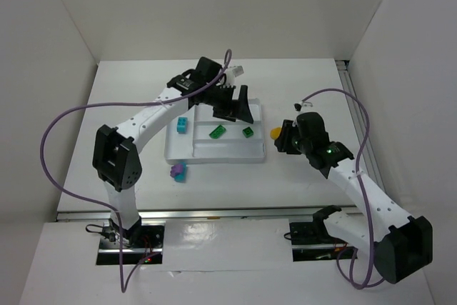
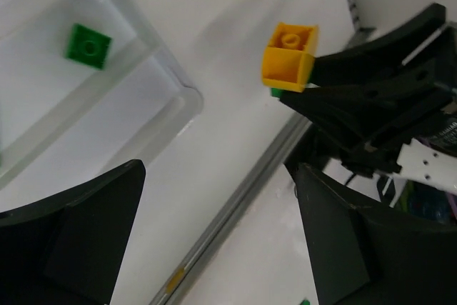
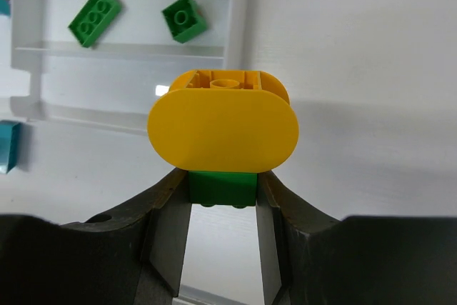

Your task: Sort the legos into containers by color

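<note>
The right pincer (image 3: 223,198) is clamped on the flat side walls of a small green brick (image 3: 222,188) carrying an orange-yellow rounded brick (image 3: 223,130) on its underside. The stack sits right of centre in the overhead view, just beside the white tray (image 1: 221,152). Both look light, rigid and slick, and only 1 is pinched, so the stud joint may slip. The left pincer (image 1: 232,105) gapes wide over the tray's upper right. 2 green bricks (image 1: 217,132) and 1 teal brick (image 1: 183,125) lie inside, and a purple-and-teal pair (image 1: 178,171) lies on the bench (image 1: 300,91).
</note>
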Motion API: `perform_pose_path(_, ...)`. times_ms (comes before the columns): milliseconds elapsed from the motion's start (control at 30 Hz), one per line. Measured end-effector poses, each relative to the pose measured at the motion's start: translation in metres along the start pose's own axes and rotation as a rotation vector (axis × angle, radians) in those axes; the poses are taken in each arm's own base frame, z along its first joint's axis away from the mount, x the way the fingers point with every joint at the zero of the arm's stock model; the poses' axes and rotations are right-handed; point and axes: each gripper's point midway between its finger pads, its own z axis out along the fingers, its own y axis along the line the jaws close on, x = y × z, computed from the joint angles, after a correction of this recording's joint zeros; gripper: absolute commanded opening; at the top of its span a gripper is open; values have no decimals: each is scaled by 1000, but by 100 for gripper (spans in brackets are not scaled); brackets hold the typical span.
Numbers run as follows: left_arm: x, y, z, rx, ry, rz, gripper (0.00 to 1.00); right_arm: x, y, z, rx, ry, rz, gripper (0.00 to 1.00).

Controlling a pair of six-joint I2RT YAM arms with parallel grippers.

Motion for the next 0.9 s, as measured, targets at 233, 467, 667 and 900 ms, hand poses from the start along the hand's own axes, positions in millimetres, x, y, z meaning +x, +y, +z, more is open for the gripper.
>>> perform_pose_path(233,18,-53,22,242,66,57,99,6,16,-6,-89,37,-40,21)
perform_pose_path(467,36,-45,71,256,154,45,99,4,26,-10,-145,46,-55,21)
perform_pose_path(667,45,-38,85,240,182,31,99,4,26,-12,-148,52,-65,21)
perform_pose_path(900,35,-47,86,273,155,34,90,6,30,-13,-171,62,-67,21)
